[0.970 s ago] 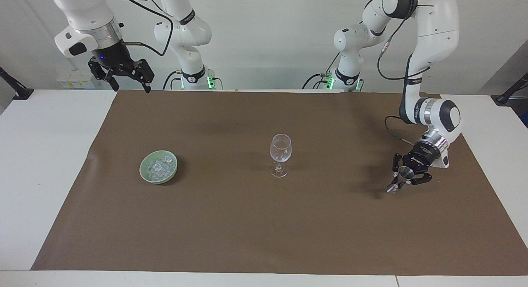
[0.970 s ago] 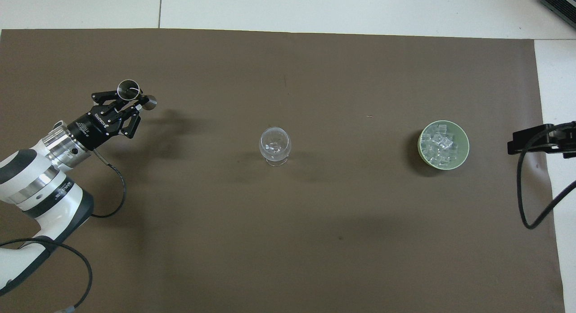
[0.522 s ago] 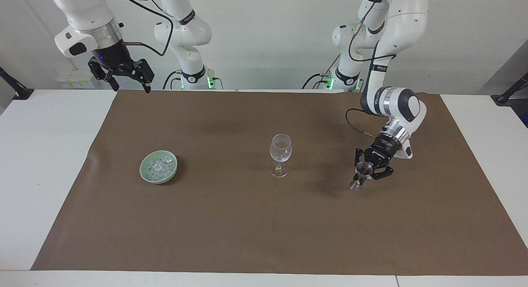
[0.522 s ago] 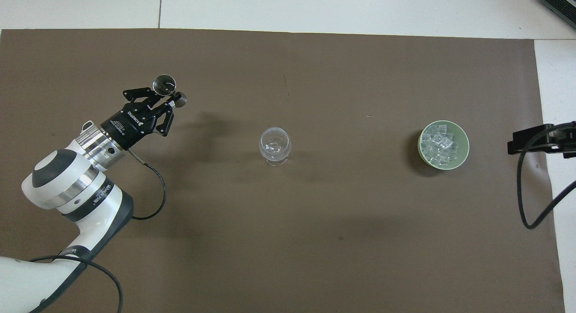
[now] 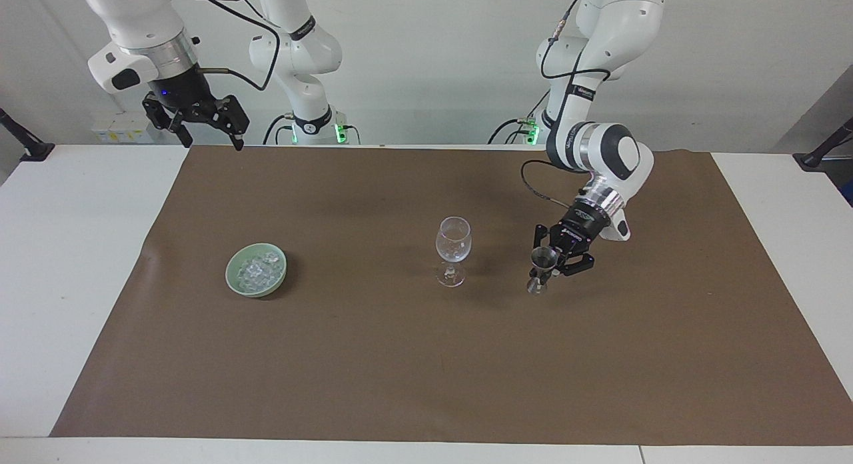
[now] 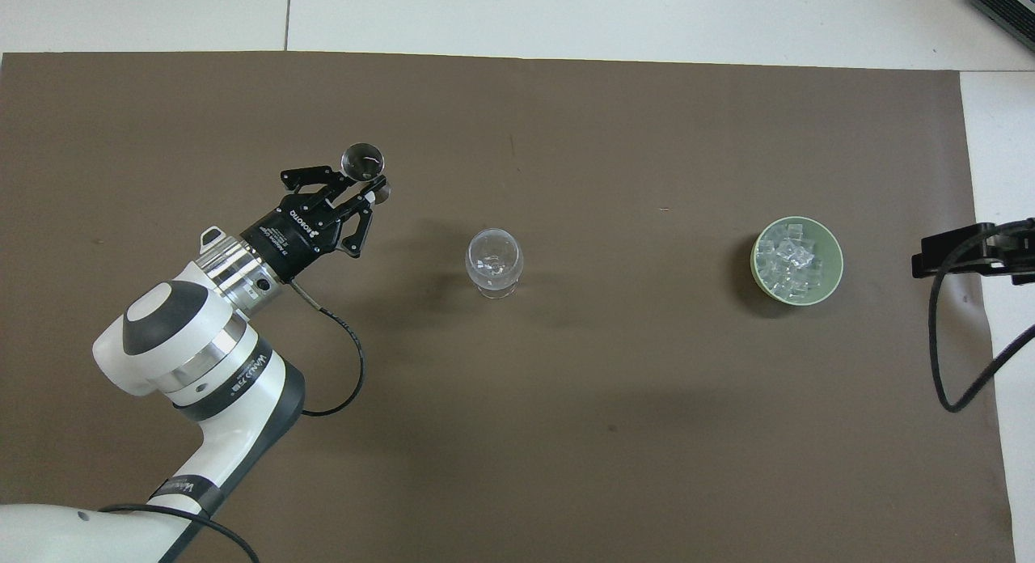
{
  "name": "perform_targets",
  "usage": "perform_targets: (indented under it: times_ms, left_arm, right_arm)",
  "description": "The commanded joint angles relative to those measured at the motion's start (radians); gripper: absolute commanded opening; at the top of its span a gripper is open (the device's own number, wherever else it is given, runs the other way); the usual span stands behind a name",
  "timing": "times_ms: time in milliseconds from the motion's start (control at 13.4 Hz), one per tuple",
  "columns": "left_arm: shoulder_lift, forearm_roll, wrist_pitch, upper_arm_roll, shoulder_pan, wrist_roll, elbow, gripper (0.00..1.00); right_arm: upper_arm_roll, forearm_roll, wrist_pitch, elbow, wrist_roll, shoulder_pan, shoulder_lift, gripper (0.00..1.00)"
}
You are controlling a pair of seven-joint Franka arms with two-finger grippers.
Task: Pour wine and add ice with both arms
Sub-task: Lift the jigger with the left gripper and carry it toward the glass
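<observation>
A matte brown paper sheet (image 5: 426, 357) covers most of a white table (image 5: 60, 264). At the middle of the facing view stands a clear, round-bowled stemmed wine glass (image 5: 453, 249) on a thin foot. Toward the lower left of that view sits a smooth pale green bowl (image 5: 256, 269), shallow and round, filled with the ice (image 5: 256, 271): small glassy, irregular chunks piled together.

My left gripper (image 5: 545, 269) hangs right of centre in the facing view, over the paper just beside the wine glass. Its jaws are clamped on the narrow waist of a shiny metal jigger (image 5: 541, 268), an hourglass-shaped measuring cup with its wide mouth up, held slightly tilted.

My right gripper (image 5: 210, 132) waits in the upper left of the facing view, raised over the paper's side edge beyond the bowl, jaws spread apart and holding nothing. The ice lies well apart from both sets of jaws, the glass standing between it and the jigger.
</observation>
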Motion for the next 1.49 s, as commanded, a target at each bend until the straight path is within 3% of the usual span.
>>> perform_targets:
  times_ms: [0, 448, 1417]
  left_arm:
    - [-0.032, -0.032, 0.079, 0.012, -0.061, 0.020, 0.007, 0.00]
    - [-0.043, -0.032, 0.208, -0.040, -0.094, 0.059, 0.067, 0.00]
    - [-0.041, -0.027, 0.360, -0.067, -0.170, 0.218, 0.110, 0.00]
  right_arm:
    - [-0.001, 0.026, 0.001, -0.013, 0.014, -0.001, -0.014, 1.00]
    - [-0.001, 0.026, -0.001, -0.013, 0.012, -0.001, -0.014, 1.00]
    - [-0.001, 0.026, 0.001, -0.013, 0.014, -0.001, -0.014, 1.00]
